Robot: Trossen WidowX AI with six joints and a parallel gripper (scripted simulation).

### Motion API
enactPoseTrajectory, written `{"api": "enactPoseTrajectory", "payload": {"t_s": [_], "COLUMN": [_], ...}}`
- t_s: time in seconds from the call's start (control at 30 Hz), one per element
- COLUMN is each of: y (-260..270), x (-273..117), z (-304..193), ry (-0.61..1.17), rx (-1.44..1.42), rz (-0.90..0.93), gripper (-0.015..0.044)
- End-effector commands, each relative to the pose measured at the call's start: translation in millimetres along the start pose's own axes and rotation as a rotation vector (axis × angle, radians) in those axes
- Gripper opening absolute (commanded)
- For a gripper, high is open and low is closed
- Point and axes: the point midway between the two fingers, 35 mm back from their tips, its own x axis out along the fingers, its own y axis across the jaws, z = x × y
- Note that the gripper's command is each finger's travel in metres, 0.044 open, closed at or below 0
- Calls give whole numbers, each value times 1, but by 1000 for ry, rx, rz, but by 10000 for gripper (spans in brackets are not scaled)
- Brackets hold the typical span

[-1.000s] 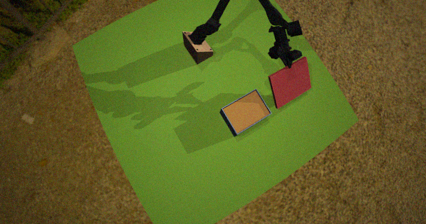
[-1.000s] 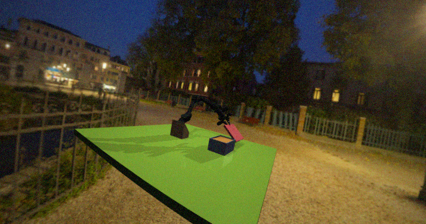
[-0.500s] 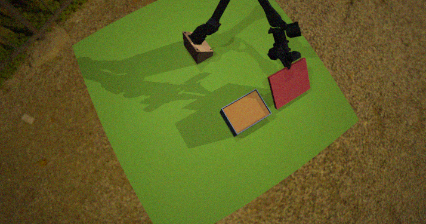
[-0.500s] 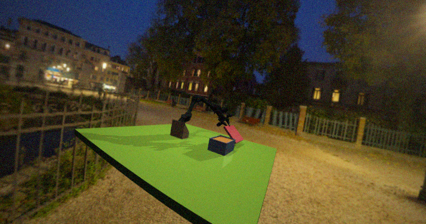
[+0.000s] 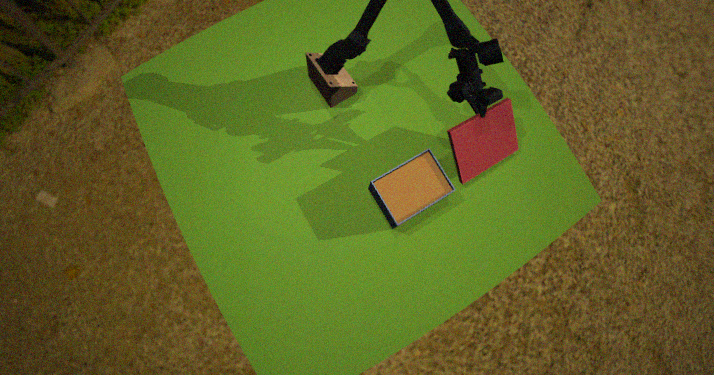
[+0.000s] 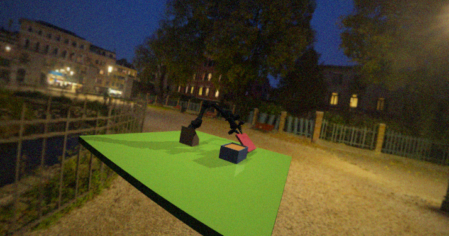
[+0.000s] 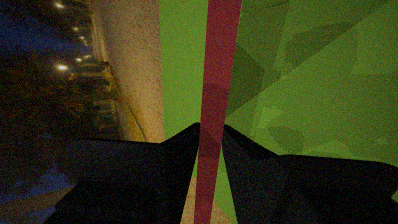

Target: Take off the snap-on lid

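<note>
Green surface; lid tilted beside the open box.
Our gripper pinched its upper edge, the slab slanting down away from us.

A matt crimson lid, smooth-faced like painted board or plastic, is pictured with a rectangular navy-blue box whose walls look smooth and dull. The box's flat orange-tan inside appears matt and faintly grainy. A wedge-like brown block resembles wood, the smooth green tabletop looks unglossy, and the black gripper has a dark, low-sheen finish.
</note>
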Motion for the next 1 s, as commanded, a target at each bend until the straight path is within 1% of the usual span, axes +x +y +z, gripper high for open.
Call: {"api": "enactPoseTrajectory", "payload": {"t_s": [0.0, 0.97], "y": [-3, -20], "x": [3, 18], "z": [3, 3], "ry": [-9, -8], "rx": [4, 6], "rz": [6, 6], "gripper": [0, 0]}}
